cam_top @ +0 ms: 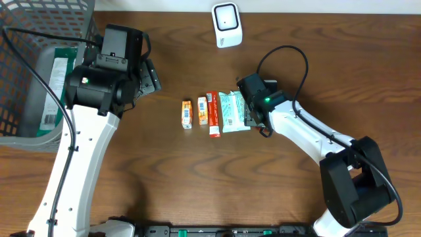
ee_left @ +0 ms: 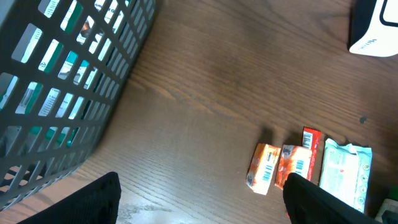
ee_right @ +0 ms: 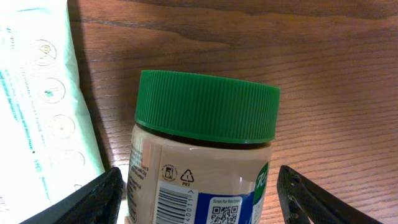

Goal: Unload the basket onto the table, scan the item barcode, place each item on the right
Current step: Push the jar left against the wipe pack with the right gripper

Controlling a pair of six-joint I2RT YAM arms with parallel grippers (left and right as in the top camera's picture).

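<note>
Right wrist view is showing the jar (ee_right: 186, 158) sitting between the right gripper's (ee_right: 199, 171) fingers, its ribbed green lid (ee_right: 207, 106) pointing away from them. The cream label is carrying a barcode, a PET recycling triangle and a QR code on a blue patch. The fingers are flanking the jar closely, but I cannot tell whether they are pressing on it. A pale teal wipes pack (ee_right: 37, 106) with round icons is lying just left of the fingers. Bare wood-grain table (ee_right: 329, 74) is stretching open ahead and to their right.

The left gripper (ee_left: 202, 180) is hanging spread wide with nothing between its fingers. A grey mesh basket (ee_left: 62, 81) is lying to its left and two small orange boxes (ee_left: 280, 167) ahead-right. The white scanner (cam_top: 226, 24) is sitting well beyond the right gripper.
</note>
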